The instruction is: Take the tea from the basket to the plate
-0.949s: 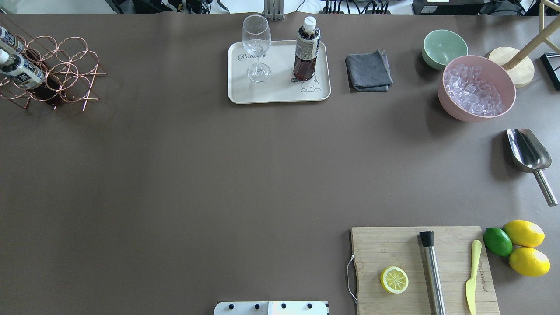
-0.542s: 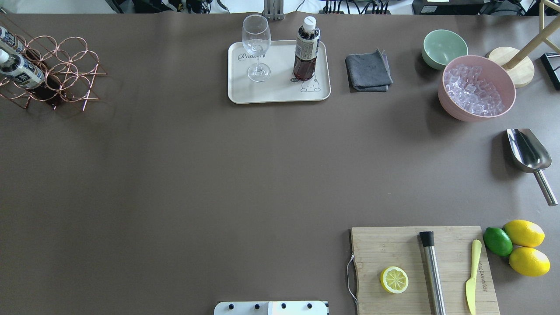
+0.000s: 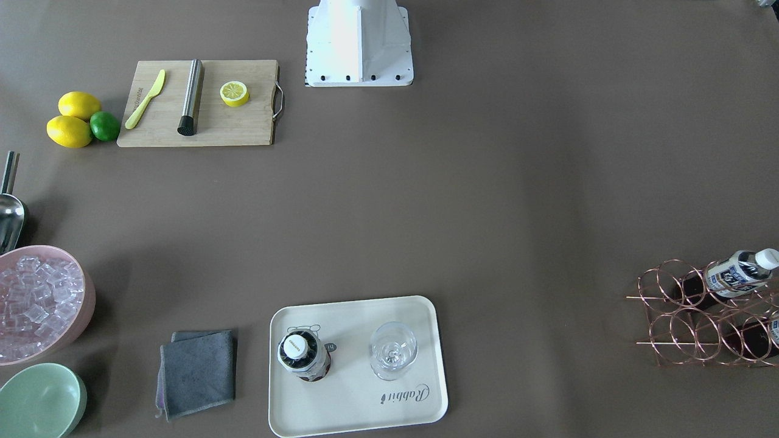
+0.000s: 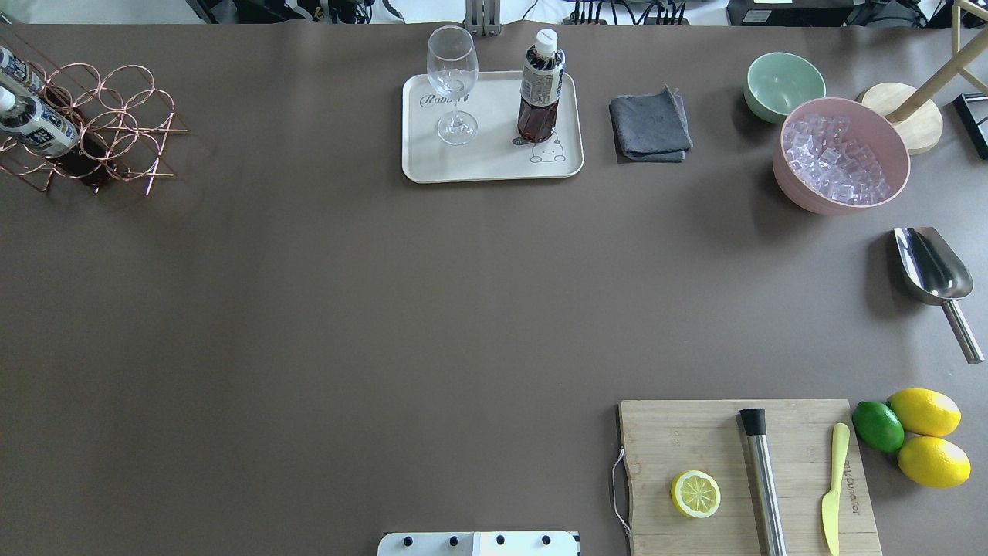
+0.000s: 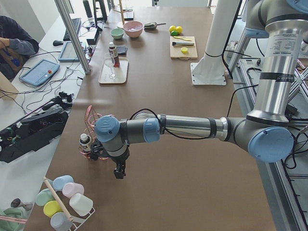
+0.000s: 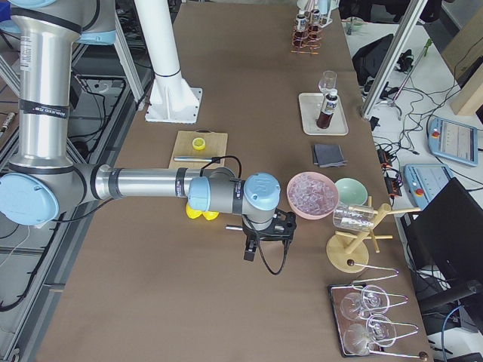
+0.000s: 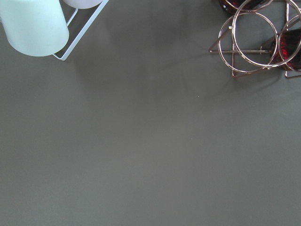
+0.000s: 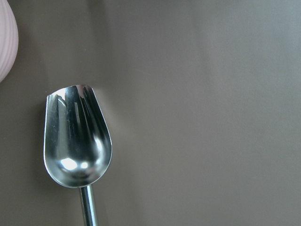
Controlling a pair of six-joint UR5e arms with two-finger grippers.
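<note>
One tea bottle (image 4: pixel 542 85) stands upright on the cream plate (image 4: pixel 494 166), next to a wine glass (image 4: pixel 452 85); it also shows in the front view (image 3: pixel 302 354). The copper wire basket (image 4: pixel 123 116) sits at the table's far left with two more tea bottles (image 4: pixel 35 127) lying in its rings. My left gripper (image 5: pixel 118 171) hangs beside the basket, above bare table, holding nothing that I can see. My right gripper (image 6: pixel 253 253) hangs above the metal scoop (image 8: pixel 77 141). Both show only in the side views, so I cannot tell whether they are open or shut.
A grey cloth (image 4: pixel 650 125), a mint bowl (image 4: pixel 783 83) and a pink bowl of ice (image 4: pixel 841 154) stand right of the plate. A cutting board (image 4: pixel 741 479) with a lemon half, muddler and knife is near right. A cup rack (image 7: pixel 35 23) stands beside the basket.
</note>
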